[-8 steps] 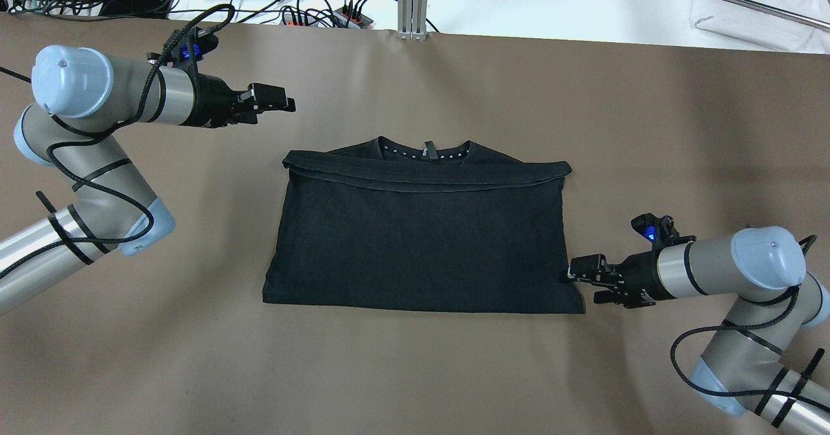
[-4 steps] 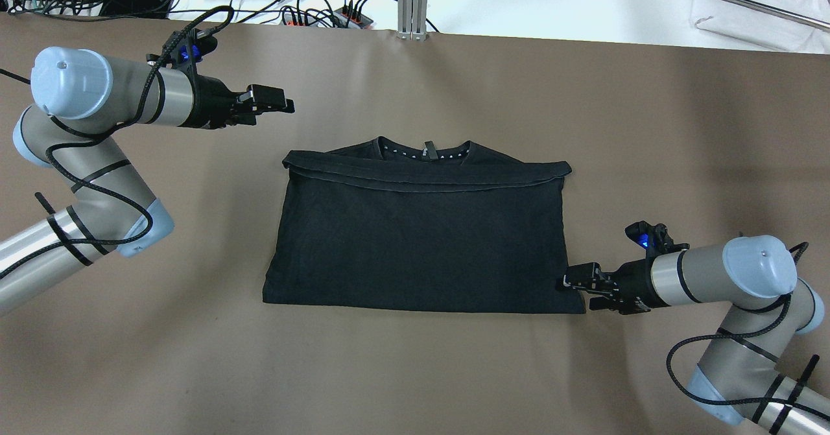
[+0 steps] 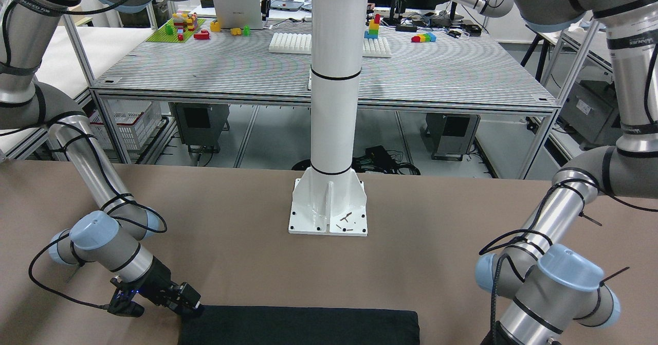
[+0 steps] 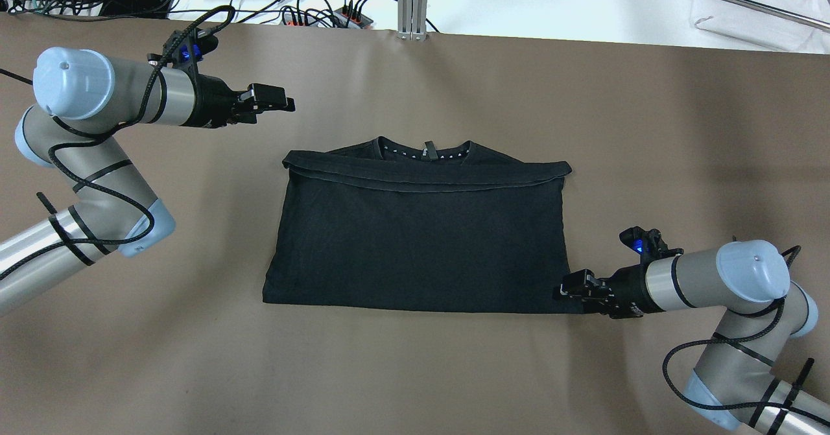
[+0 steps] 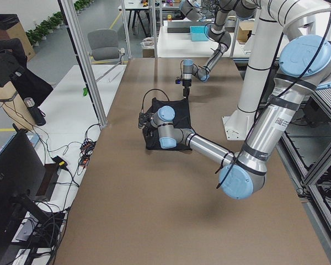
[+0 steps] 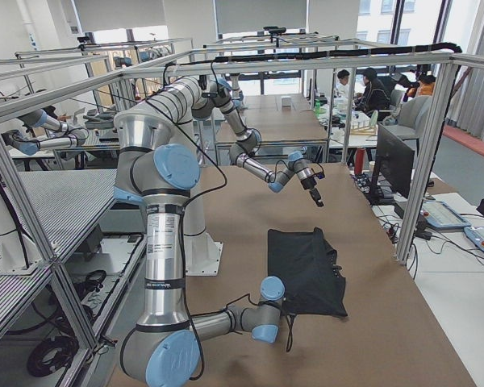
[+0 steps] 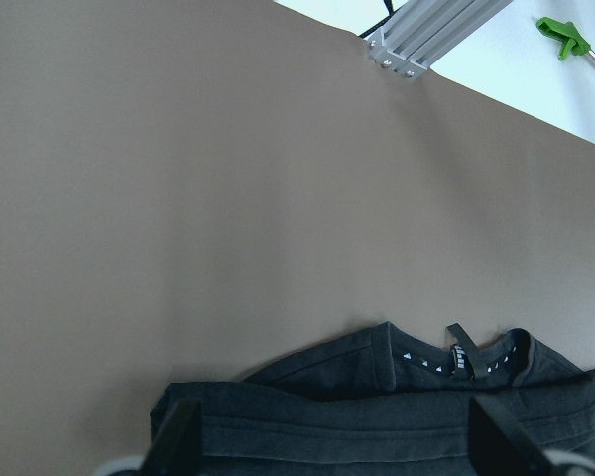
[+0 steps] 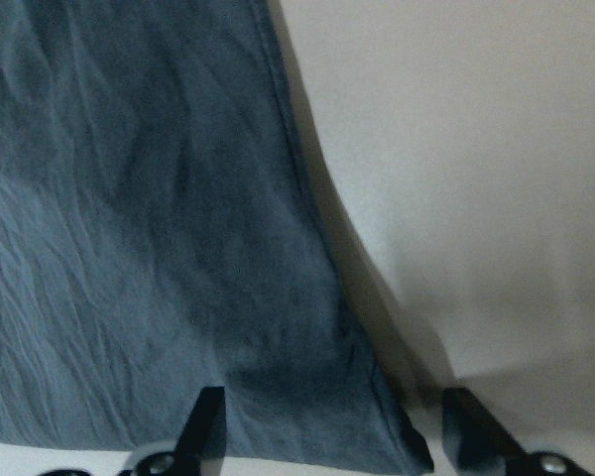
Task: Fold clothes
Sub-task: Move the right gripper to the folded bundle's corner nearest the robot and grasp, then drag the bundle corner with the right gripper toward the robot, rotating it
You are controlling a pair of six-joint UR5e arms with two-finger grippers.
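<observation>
The black garment (image 4: pixel 421 240) lies folded flat on the brown table, collar and small tag at its far edge, with a hemmed flap folded over just below the collar. My right gripper (image 4: pixel 569 290) is low at the garment's near right corner. In the right wrist view its open fingers (image 8: pixel 206 426) straddle that corner (image 8: pixel 307 397). It also shows in the front-facing view (image 3: pixel 187 304) at the garment's edge (image 3: pixel 308 327). My left gripper (image 4: pixel 275 101) hovers open and empty beyond the far left corner. In the left wrist view the collar (image 7: pixel 456 362) shows between its fingertips (image 7: pixel 174 441).
The white pillar base (image 3: pixel 329 206) stands on my side of the table, behind the garment. An aluminium post (image 4: pixel 413 4), cables and power strips (image 4: pixel 311 10) line the far edge. Brown tabletop (image 4: pixel 681 130) surrounds the garment.
My right gripper has moved toward the table's near edge and slightly inward, down to the garment's near right corner. The left arm has barely moved.
</observation>
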